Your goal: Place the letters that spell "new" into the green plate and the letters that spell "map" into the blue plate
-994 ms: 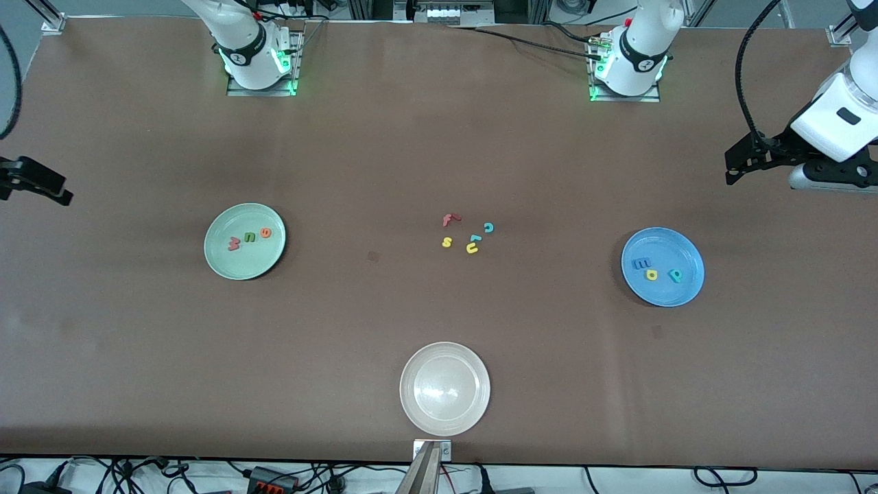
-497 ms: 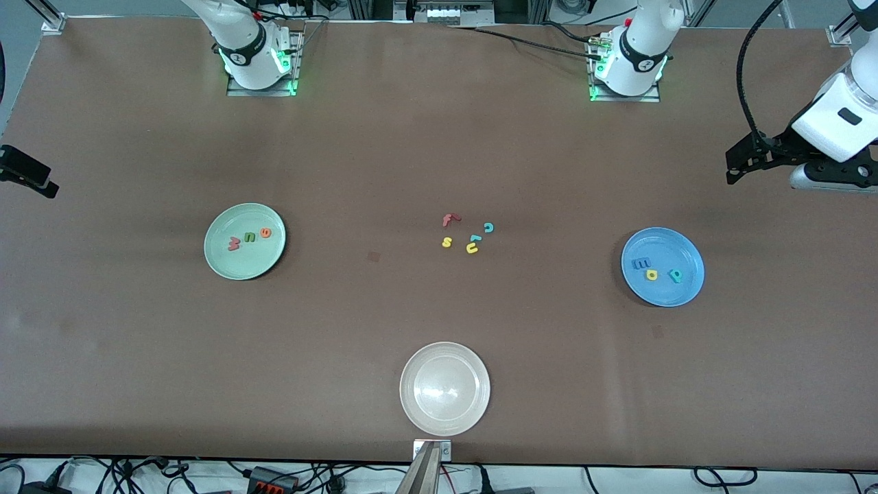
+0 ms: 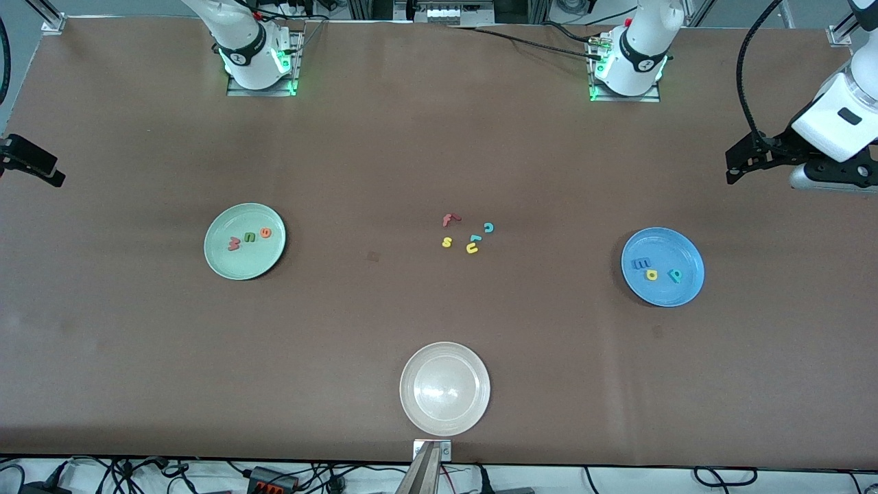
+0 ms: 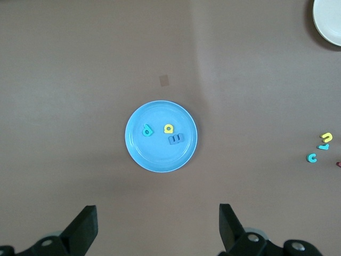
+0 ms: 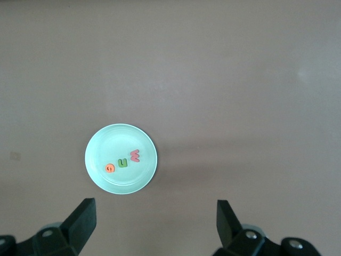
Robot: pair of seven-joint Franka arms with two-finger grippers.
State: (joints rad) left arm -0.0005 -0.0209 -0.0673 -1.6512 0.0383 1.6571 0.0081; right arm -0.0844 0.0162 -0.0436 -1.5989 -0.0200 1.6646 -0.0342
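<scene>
The right gripper [image 3: 31, 163] has drifted slightly at its end of the table, jaws wide and empty; the left gripper [image 3: 754, 156] (also spread, holding nothing) waits; "new" [image 3: 249, 237] lies in the green plate [image 3: 219, 257], "map" [image 3: 655, 269] in the blue plate [image 3: 662, 295]; the task looks finished.

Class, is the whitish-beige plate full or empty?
Empty: the whitish-beige plate shows only its bare glossy inside, with no letters in it.

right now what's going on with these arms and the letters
Nothing is held. The green n, orange e and red w foam letters lie in the pale green plate; the blue m, yellow a and teal p lie in the bright blue plate. The left gripper and right gripper hang open high over the table, off to the side of their plates.
</scene>
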